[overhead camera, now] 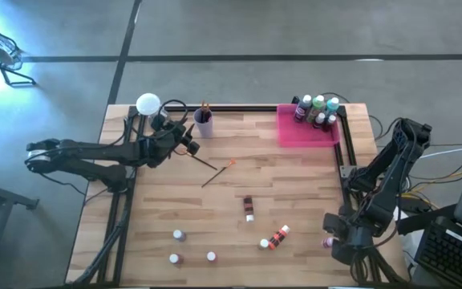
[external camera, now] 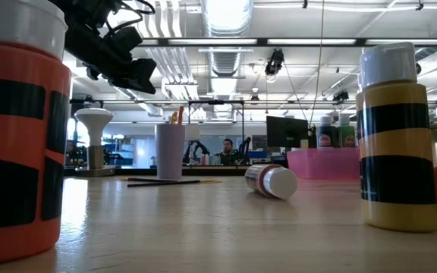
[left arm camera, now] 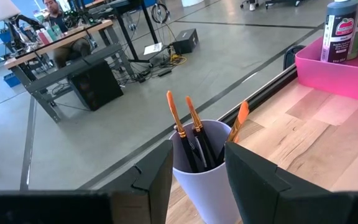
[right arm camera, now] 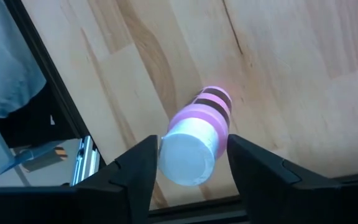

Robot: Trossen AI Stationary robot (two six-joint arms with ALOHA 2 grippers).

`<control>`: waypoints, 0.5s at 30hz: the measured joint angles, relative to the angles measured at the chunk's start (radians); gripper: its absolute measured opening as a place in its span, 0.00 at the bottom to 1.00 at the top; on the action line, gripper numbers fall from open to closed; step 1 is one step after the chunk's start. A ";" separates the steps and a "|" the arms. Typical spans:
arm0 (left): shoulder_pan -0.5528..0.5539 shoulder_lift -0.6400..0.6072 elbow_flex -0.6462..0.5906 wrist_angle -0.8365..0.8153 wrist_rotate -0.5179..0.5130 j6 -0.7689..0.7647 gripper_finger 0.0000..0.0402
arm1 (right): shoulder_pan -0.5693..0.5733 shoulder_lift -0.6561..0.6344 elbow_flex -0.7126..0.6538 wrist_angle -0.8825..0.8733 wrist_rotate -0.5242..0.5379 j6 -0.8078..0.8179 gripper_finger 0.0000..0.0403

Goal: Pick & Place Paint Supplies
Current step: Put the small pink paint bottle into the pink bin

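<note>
Bottles, several, stand in tray (overhead camera: 295,132); brushes in cup (left arm camera: 204,168), our left gripper (left arm camera: 197,180) parted short of and above it; one brush (overhead camera: 215,170) loose on table (overhead camera: 231,225); our right gripper (right arm camera: 188,168) parted astride pink bottle (right arm camera: 197,137), apparently for grasping

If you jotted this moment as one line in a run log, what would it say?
left tool: open short of and above lilac cup of orange-handled brushes | right tool: open around pink white-capped bottle | pink tray: several bottles
</note>
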 joint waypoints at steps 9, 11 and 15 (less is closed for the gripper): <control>0.000 0.000 0.000 0.000 0.000 0.000 0.38 | 0.000 -0.001 0.000 0.000 0.004 -0.001 0.38; 0.000 0.000 0.000 0.000 0.000 0.000 0.38 | 0.000 -0.003 -0.004 -0.001 0.021 0.000 0.37; 0.000 0.000 0.000 0.000 0.000 0.000 0.38 | 0.000 -0.003 -0.012 -0.012 0.054 0.000 0.35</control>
